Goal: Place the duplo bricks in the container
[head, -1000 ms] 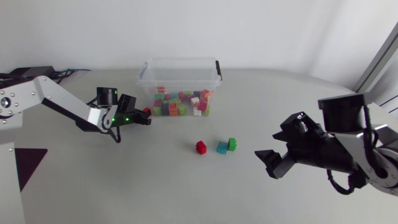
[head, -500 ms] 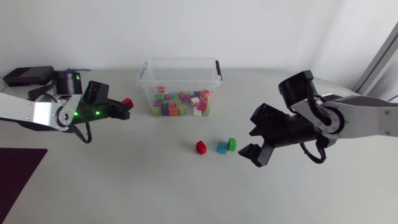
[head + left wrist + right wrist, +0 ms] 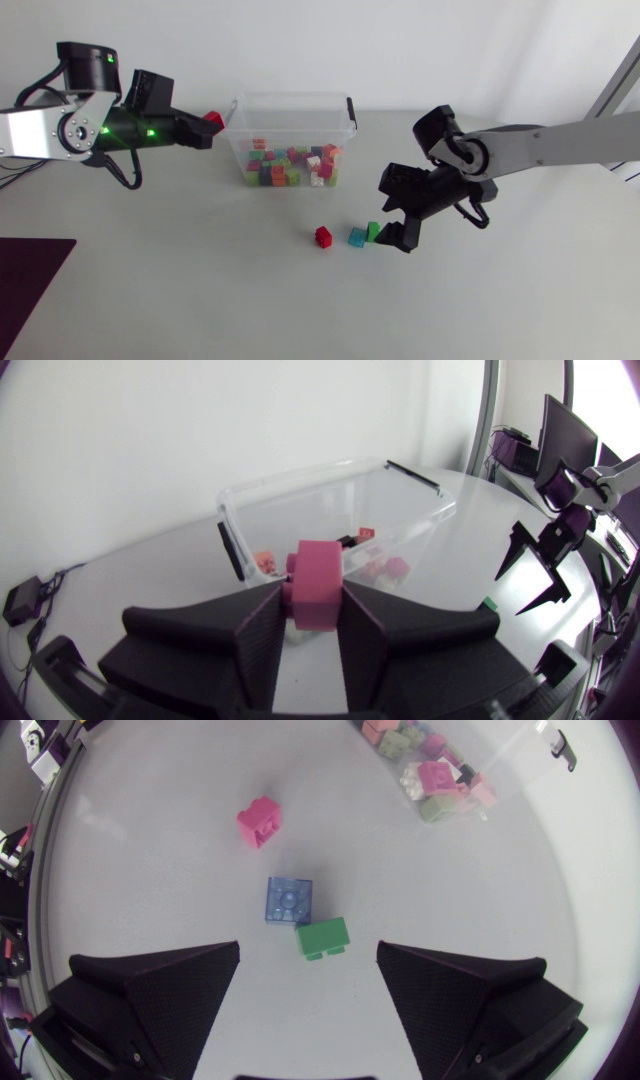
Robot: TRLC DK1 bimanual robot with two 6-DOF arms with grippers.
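My left gripper is shut on a red brick and holds it in the air just left of the clear container. In the left wrist view the red brick is pinched between both fingers, with the container ahead. My right gripper hangs open over the loose bricks on the table: a green brick, a light blue one and a red one. In the right wrist view the green brick lies between the open fingers, the blue brick and the red brick further ahead.
The container holds several mixed-colour bricks and has black handle clips. The three loose bricks lie close together in front of it. A dark mat lies at the table's left front corner.
My left arm has lifted the red brick up beside the container's left rim. My right arm has swung in from the right to above the green brick, its fingers staying wide.
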